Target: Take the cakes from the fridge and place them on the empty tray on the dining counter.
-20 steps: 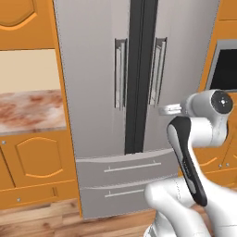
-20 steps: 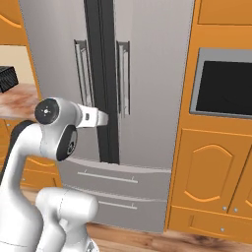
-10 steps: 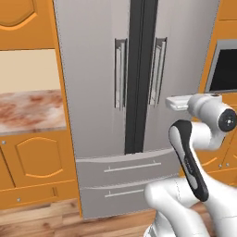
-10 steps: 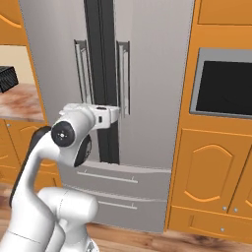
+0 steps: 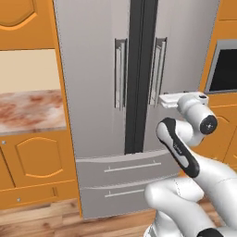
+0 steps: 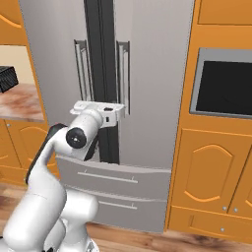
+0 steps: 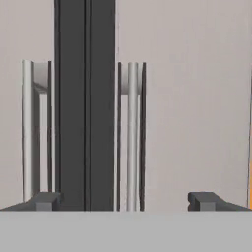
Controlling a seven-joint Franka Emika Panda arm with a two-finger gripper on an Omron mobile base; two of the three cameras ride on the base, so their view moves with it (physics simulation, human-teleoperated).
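The fridge (image 5: 92, 69) stands straight ahead with both grey doors shut, so the cakes are hidden. A dark strip runs between its two vertical bar handles. My gripper (image 7: 124, 202) is open with nothing between its fingertips (image 7: 44, 201). It points at the fridge front at handle height, a short way off it. In the hand view the right door's handle (image 7: 132, 133) stands about midway between the fingertips and the left door's handle (image 7: 29, 128) is at the left. From the right base view the hand (image 6: 110, 110) hovers before the dark strip. The empty tray and the dining counter are out of view.
Two shut drawers (image 5: 129, 166) run along the fridge's bottom. A wall counter with a mottled reddish top (image 5: 28, 111) and orange cabinets stands to the left, with a dark object (image 6: 7, 78) on it. A built-in oven (image 6: 221, 88) sits in orange cabinetry at the right. Wooden floor lies below.
The hand has risen a little and moved in toward the fridge's right handle while the arm's elbow swung. The gripper stayed open. The doors have not moved.
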